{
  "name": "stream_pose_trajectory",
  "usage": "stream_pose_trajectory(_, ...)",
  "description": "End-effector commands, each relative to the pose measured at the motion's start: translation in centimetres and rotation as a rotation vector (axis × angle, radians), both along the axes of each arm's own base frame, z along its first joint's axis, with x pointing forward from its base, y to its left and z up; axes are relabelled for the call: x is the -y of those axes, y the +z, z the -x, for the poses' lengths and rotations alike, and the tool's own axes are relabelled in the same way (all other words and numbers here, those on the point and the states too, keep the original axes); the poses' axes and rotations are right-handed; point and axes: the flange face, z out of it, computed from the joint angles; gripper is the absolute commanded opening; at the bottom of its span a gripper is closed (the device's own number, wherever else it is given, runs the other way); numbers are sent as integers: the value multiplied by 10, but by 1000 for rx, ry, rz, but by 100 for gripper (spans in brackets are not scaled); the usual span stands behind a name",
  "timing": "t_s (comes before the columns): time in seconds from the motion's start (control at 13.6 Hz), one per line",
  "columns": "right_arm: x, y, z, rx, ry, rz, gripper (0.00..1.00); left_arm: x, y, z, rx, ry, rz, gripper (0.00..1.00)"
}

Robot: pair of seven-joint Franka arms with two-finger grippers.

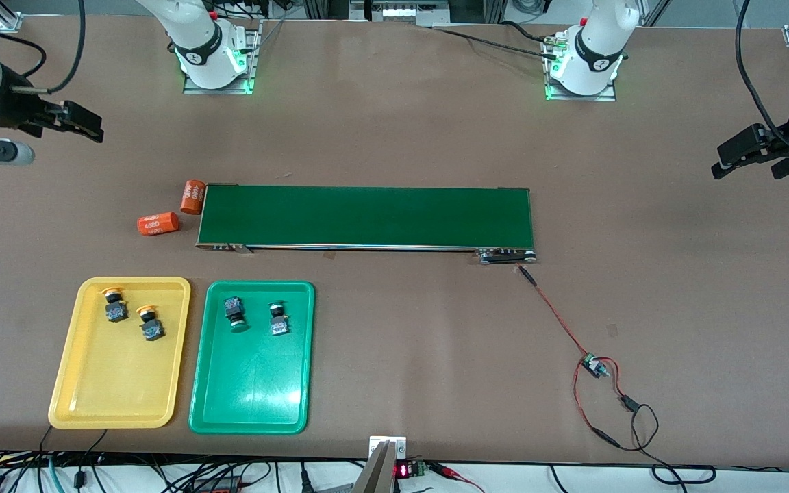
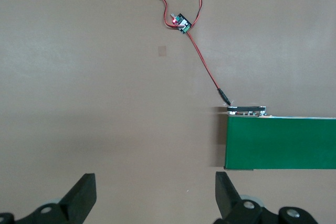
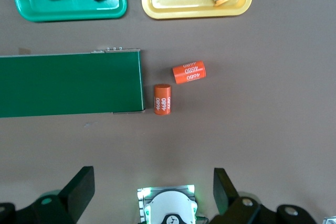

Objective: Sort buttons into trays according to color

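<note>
The left arm waits at its end of the table and the right arm is moving at the other, each with its jaws spread wide and holding nothing. The left gripper (image 1: 750, 154) hangs over bare table at the left arm's end; its own wrist view shows the two dark fingers (image 2: 84, 198) well apart above the brown surface. The right gripper (image 1: 83, 123) hangs over bare table at the right arm's end, its fingers (image 3: 79, 190) just as far apart.

All four buttons lie in the trays, which sit side by side nearer the front camera than the conveyor belt (image 1: 367, 216), toward the right arm's end. The yellow tray (image 1: 72, 383) holds the two yellow buttons — one (image 1: 114, 305) close to the tray's rim on the belt side, the other (image 1: 150, 323) just beside it and a little nearer the camera. The green tray (image 1: 257, 397) holds the two green buttons (image 1: 235, 313) (image 1: 278, 319), side by side and apart from each other, also in the part of the tray toward the belt. All four lie tipped on their sides.

Two orange cylinders with white print rest on the table at the belt's end toward the right arm — one (image 1: 192, 196) touching or nearly touching the belt frame, the other (image 1: 158, 224) near it. A red wire (image 1: 559, 322) runs from the belt's other end to a small circuit board (image 1: 594, 366) on the table.
</note>
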Motion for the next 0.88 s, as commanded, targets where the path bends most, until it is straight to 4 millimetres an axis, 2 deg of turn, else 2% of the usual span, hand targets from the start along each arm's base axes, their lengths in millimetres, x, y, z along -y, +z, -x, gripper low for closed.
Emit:
stream_pose_trajectory(0.0,8,-15,-13,-47,13,-34,100,-4,8,2,-3,1,-22,100)
stream_pose_trajectory(0.22,8,-5,-12,-33,12,-34,100,-12,7,2,-3,14,-22,100)
stream_pose_trajectory(0.51,31,5,-11,-38,36,-51,100,-10,6,1,1,14,-11,100)
stream_pose_trajectory(0.81,28,9,-10,-31,32,-48,100,-8,10,0,6,9,-22,100)
